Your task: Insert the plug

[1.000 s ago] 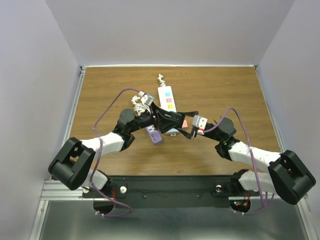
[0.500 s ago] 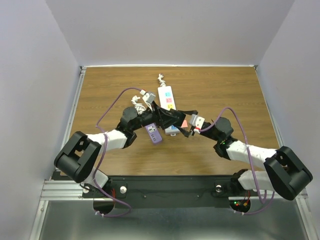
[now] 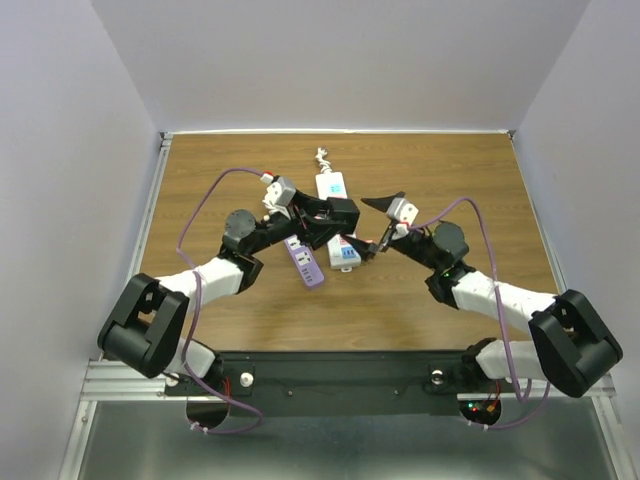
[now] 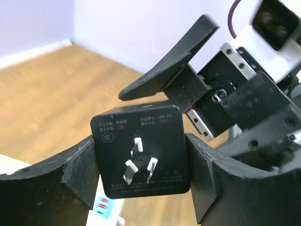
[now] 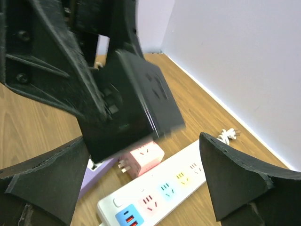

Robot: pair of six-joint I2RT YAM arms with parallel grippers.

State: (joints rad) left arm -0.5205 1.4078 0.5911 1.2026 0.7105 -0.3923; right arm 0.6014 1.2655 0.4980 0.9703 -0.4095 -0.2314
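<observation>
Black and square, the three-pin plug [image 4: 141, 150] is clamped between the two fingers of the left gripper [image 4: 141, 176], one pad pressed flat against each side of its body. Its three flat metal prongs face the left wrist camera (the white print above them includes "10A"). The opposite face, seen from the right wrist, carries socket slots and is tilted up.

In the top view the plug is held up off the wooden table [image 3: 460, 180], over the middle part of the white power strip [image 3: 333, 187].

The right gripper [image 3: 373, 228] faces the plug from the other side. Its jaws are spread wide and hold nothing. In the right wrist view its two dark fingers [image 5: 47, 181] frame the bottom corners, and the plug hangs between and beyond them, near but apart.

The power strip lies flat on the table with its coloured socket faces up, one end pointing to the far wall. A short white cord [image 3: 322, 156] is bunched at that end. A pink adapter [image 5: 141, 157] lies just beside the strip's near end, prongs showing, below the raised plug. A purple block [image 3: 305, 265] rests on the table next to the pink adapter, on the left arm's side.
</observation>
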